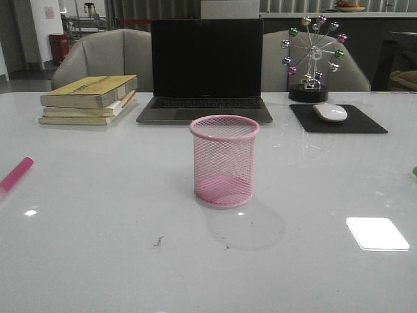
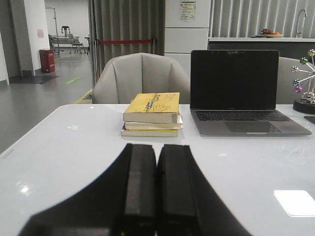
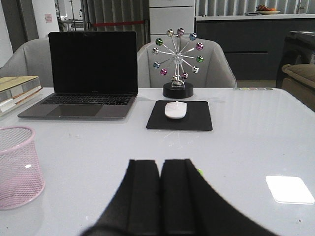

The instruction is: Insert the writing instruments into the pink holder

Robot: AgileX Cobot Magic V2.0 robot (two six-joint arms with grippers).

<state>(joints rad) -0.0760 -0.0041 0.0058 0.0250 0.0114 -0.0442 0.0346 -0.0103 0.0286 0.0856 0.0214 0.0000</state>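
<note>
While nothing sits in the pink holder (image 1: 224, 160) yet, both markers lying out at opposite edges of the desk (image 1: 98, 248): magenta marker (image 1: 15, 173) flat at the left edge, only its far part in view; lime green one (image 1: 414, 171) a mere sliver at the right edge, glimpsed again just past the right gripper's fingers in that wrist view. Left gripper (image 2: 156, 194) pressed together, holding nothing, poised above bare desk, facing the stack of books (image 1: 90, 99) near the far-left corner. Holder upright mid-desk, mouth open upward, well apart from either marker, so presumably a reach outward first, then a carry to the centre. Laptop (image 1: 206, 68) behind it, then mouse (image 1: 330, 112) on its black pad (image 1: 339, 120) and a ferris-wheel ornament (image 1: 313, 55) along the far edge, none blocking the approach. Right gripper (image 3: 161, 194) likewise pressed together and empty.
</note>
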